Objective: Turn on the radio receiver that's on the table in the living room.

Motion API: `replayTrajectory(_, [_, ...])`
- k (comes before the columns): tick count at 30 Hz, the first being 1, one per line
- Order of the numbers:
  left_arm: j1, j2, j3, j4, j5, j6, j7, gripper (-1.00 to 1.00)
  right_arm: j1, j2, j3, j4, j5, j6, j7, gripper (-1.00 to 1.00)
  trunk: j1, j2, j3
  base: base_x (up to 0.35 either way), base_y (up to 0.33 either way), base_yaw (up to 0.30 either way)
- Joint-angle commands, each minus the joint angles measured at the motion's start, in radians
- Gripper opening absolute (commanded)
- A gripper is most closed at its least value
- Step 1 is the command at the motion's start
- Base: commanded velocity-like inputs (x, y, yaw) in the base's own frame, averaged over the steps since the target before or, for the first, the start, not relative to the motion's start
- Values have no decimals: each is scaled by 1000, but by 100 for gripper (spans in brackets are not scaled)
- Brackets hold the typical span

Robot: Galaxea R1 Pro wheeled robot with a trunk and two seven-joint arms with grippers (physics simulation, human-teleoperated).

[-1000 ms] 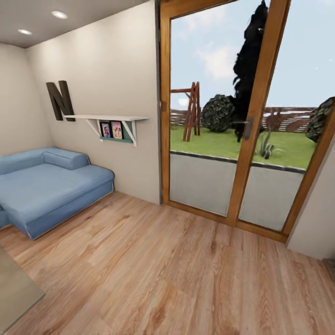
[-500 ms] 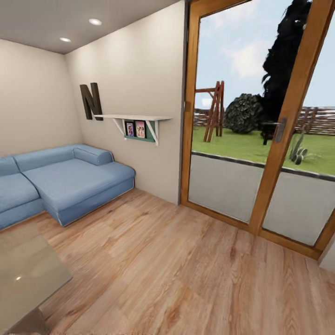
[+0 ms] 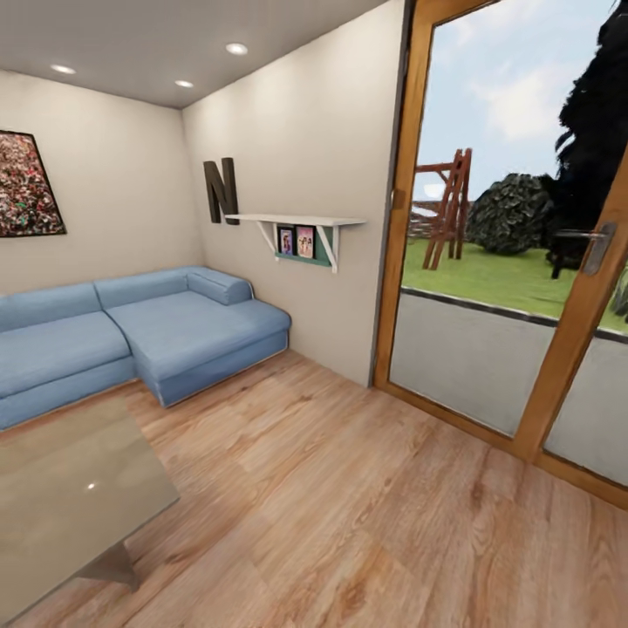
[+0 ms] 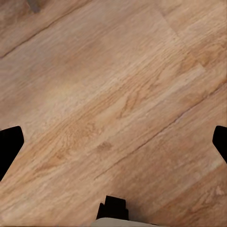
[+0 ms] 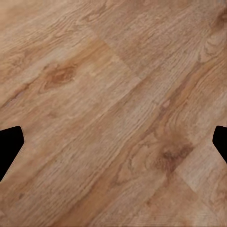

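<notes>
The head view looks across the living room (image 3: 331, 515), a space with a light wood plank floor (image 3: 366, 523) and plain beige walls (image 3: 296, 131). At the near left stands the table (image 3: 61, 497), low and rectangular, its glossy grey top mirroring the room in a dull sheen with one small bright glint of a ceiling light; only its right-hand part and one grey leg under the near corner are in view, and the visible stretch of its top carries nothing. Beyond the table, against the far wall, a blue corner sofa (image 3: 131, 336) runs from the left edge towards the room's corner, with its chaise section jutting out nearer. Above the sofa at far left hangs a dark-framed crowd picture (image 3: 22, 185). On the side wall a dark letter N (image 3: 221, 190) stands at the left end of a white bracket shelf (image 3: 296, 222), with two small framed photos (image 3: 296, 242) tucked below it. To the right, a wood-framed glass door (image 3: 523, 288) (its grey handle at the far right) gives onto a lawn, a wooden frame and dark shrubs. In the left wrist view the left gripper (image 4: 113, 142) is spread wide over bare plank floor, its dark fingertips (image 4: 9, 144) at opposite edges; the right gripper (image 5: 113, 142) is likewise wide apart and holds nothing above the floor.
</notes>
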Motion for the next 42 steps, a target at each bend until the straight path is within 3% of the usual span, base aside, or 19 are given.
replayTrajectory(1, [0,0,1,0,0,-10,0,100,0,0,0,1,0,0,0,100,0,0,0,0,0,300])
replayTrajectory(7, [0,1,2,18,-1,-45,1,100,0,0,0,4,-2,1,0,100,0,0,0,0,0,300])
replayTrajectory(42, [0,-5,0,23,-3,-48,2,100,0,0,2,6,-1,1,1,100,0,0,0,0,0,300])
